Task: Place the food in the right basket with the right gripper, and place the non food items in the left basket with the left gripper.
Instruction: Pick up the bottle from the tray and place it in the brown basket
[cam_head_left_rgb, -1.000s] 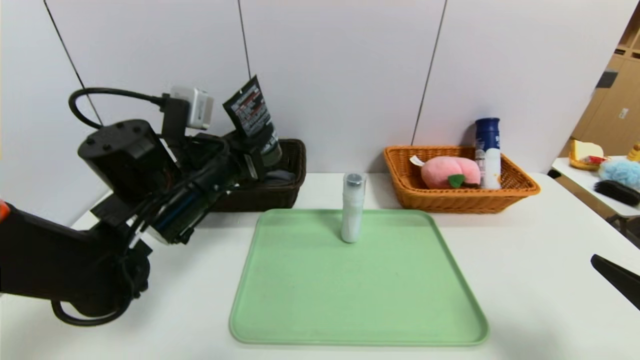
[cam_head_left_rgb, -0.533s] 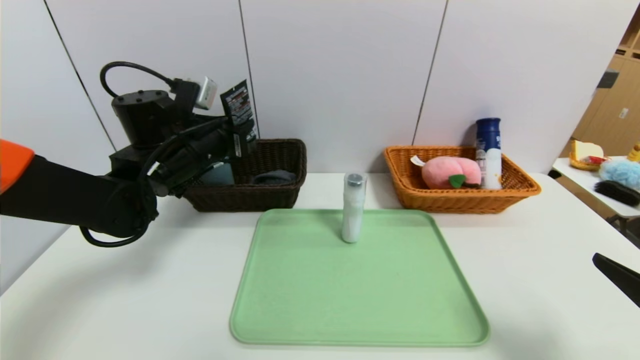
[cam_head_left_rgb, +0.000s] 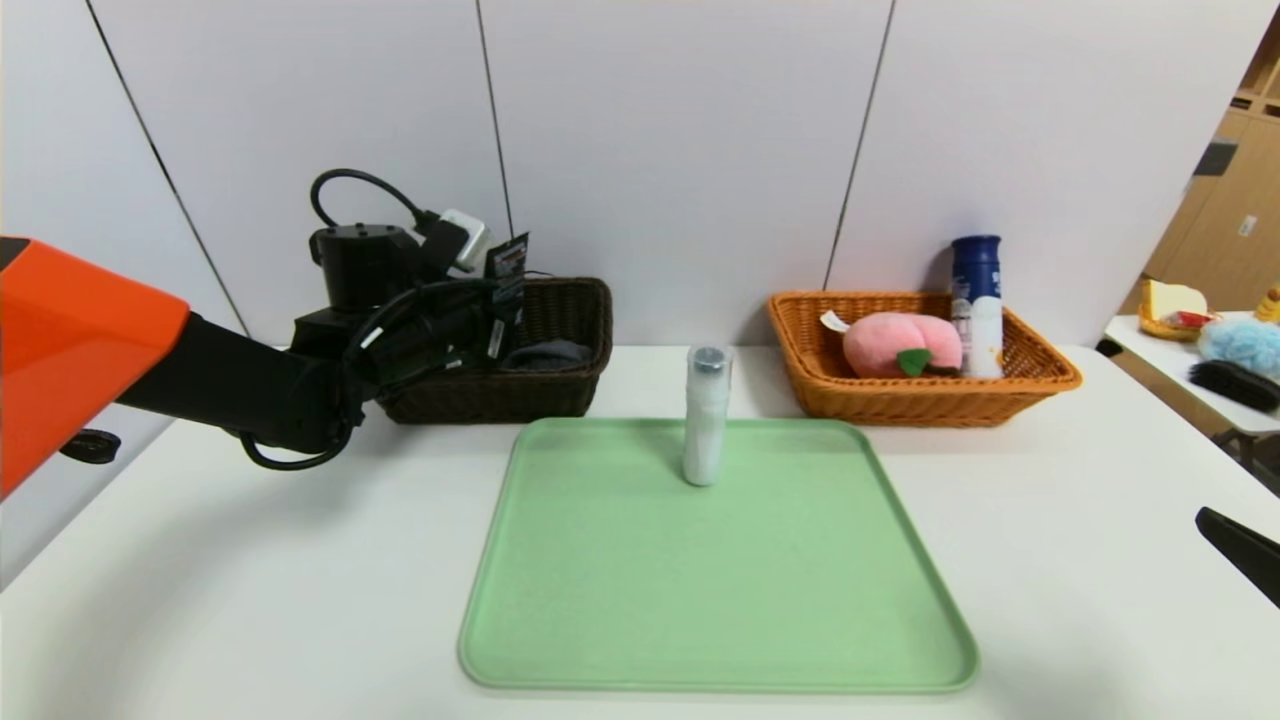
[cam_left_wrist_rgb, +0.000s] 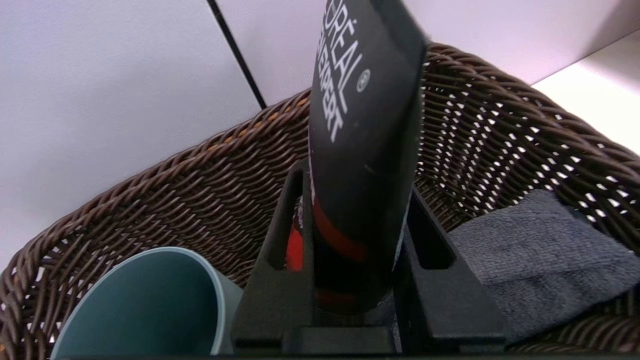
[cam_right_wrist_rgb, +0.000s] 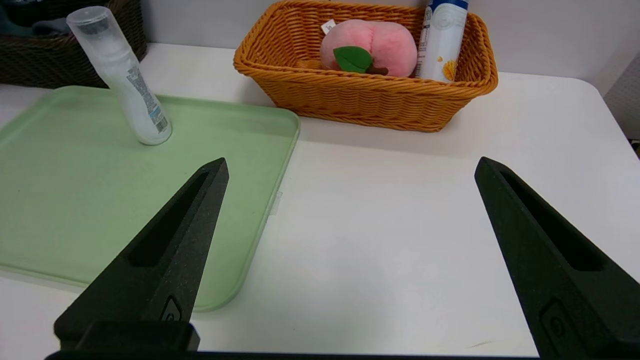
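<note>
My left fingers (cam_left_wrist_rgb: 357, 300) are gripping the black tube (cam_left_wrist_rgb: 362, 150) over the left basket (cam_head_left_rgb: 560, 385) at the desk's far left, my right fingers (cam_right_wrist_rgb: 350, 260) are idling open near the right edge, food is already sitting in the right basket (cam_head_left_rgb: 920, 395), and the slim white bottle (cam_head_left_rgb: 705, 420) is waiting on the tray (cam_head_left_rgb: 720, 600).

"…ORÉAL", maybe "EXPERT": black tube (cam_left_wrist_rgb: 362, 165)

slim bottle (cam_head_left_rgb: 705, 415) upright on green tray (cam_head_left_rgb: 720, 600), open tray all round, cup (cam_left_wrist_rgb: 145, 305) and cloth (cam_left_wrist_rgb: 540, 270) crowding dark basket (cam_head_left_rgb: 560, 390)
</note>
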